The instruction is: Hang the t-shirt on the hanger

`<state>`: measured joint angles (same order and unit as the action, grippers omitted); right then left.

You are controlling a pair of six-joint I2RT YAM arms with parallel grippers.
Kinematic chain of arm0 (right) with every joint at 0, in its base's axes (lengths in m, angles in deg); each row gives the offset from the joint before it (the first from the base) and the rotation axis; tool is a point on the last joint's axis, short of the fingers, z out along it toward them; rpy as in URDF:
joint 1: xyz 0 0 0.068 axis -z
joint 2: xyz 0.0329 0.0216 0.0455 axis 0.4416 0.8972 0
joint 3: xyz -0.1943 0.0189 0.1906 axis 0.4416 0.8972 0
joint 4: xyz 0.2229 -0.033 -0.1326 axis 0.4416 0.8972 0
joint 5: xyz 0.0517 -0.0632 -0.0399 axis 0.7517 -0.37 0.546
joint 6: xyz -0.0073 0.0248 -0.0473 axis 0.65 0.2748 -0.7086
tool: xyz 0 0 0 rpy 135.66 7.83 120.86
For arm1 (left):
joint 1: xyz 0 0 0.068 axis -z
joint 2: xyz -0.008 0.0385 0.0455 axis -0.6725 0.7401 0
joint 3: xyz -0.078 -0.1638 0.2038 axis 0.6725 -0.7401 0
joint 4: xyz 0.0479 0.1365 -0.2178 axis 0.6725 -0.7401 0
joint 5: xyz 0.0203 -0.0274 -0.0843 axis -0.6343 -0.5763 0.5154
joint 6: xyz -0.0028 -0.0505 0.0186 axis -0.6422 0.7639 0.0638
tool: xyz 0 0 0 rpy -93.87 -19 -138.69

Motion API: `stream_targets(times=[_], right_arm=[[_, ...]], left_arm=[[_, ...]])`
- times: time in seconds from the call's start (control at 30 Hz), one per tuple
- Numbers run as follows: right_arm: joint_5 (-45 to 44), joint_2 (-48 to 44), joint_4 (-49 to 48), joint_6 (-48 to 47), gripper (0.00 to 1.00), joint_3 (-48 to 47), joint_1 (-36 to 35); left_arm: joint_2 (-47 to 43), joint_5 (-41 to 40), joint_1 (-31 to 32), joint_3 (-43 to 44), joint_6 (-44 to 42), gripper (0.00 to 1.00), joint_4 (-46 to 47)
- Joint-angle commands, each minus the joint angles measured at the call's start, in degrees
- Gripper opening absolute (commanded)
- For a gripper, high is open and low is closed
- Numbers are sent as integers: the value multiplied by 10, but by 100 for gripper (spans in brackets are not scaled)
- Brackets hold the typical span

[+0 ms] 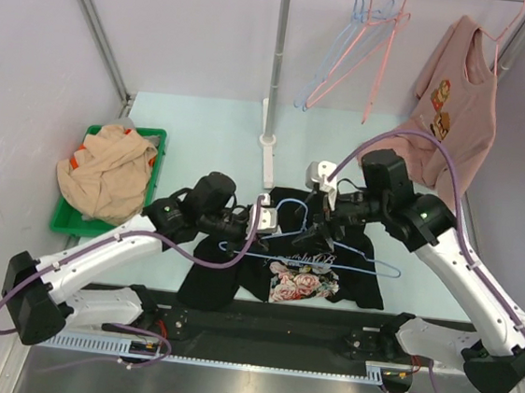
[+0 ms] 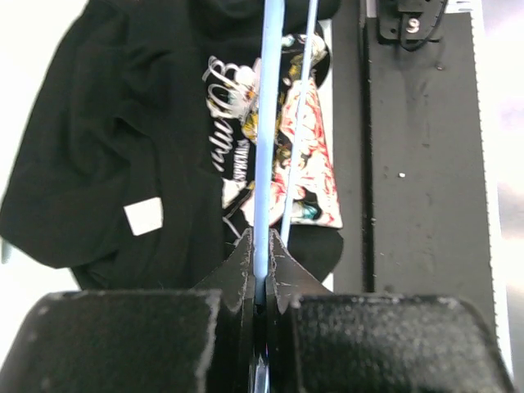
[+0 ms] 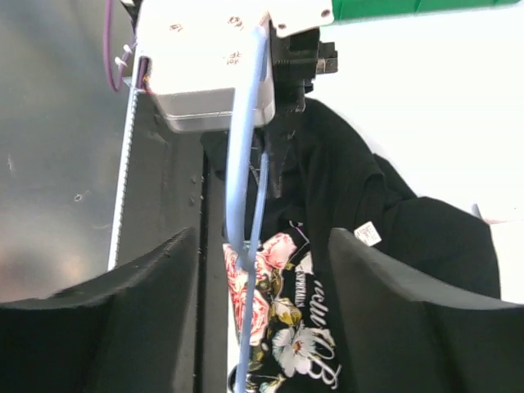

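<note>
Both my grippers hang over the t-shirt (image 1: 216, 281), which lies crumpled at the lower centre of the top view. My left gripper (image 2: 260, 274) pinches the hanger (image 2: 268, 123) wire tight. My right gripper (image 3: 264, 241) stands spread, with the wire passing between its fingers.

Rack post (image 1: 275, 85) just behind t-shirt (image 1: 211, 283), green tray (image 1: 160, 135) at left, open table (image 1: 208, 130) between.

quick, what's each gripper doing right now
Left gripper: closed on the blue hanger.
Right gripper: open, holding nothing.
</note>
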<state>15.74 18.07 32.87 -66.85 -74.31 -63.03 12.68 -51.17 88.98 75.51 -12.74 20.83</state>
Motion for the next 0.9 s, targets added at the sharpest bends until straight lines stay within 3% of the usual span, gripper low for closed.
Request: stream_targets(times=[0.0,0.07,0.1,0.23,0.27,0.33,0.37,0.43,0.6,0.73,0.87], right_arm=[[-30,28,-23,-42,62,-22,-19],[-29,36,-15,-50,52,-24,-27],[-30,42,-2,-61,37,-24,-30],[-50,46,28,-74,15,-25,-33],[-54,46,39,-78,1,-24,-32],[-67,44,48,-86,0,-25,-28],[-70,43,54,-89,0,-24,-16],[-74,39,62,-107,0,-25,9],[-55,38,95,-166,0,-25,106],[-47,51,108,-202,0,-25,146],[-41,69,114,-219,0,-27,159]], left_arm=[[10,31,-4,34,15,0,-16],[12,30,-7,37,16,0,-18],[13,29,-10,37,16,0,-18],[16,41,-39,34,34,0,-11],[17,45,-45,32,41,0,-8],[21,43,-59,31,36,15,-7],[22,43,-64,29,31,35,-6],[21,46,-96,24,19,50,-4],[61,32,-170,21,-92,56,-35],[125,3,-181,26,-204,57,-65],[179,2,-181,40,-214,59,-39]])
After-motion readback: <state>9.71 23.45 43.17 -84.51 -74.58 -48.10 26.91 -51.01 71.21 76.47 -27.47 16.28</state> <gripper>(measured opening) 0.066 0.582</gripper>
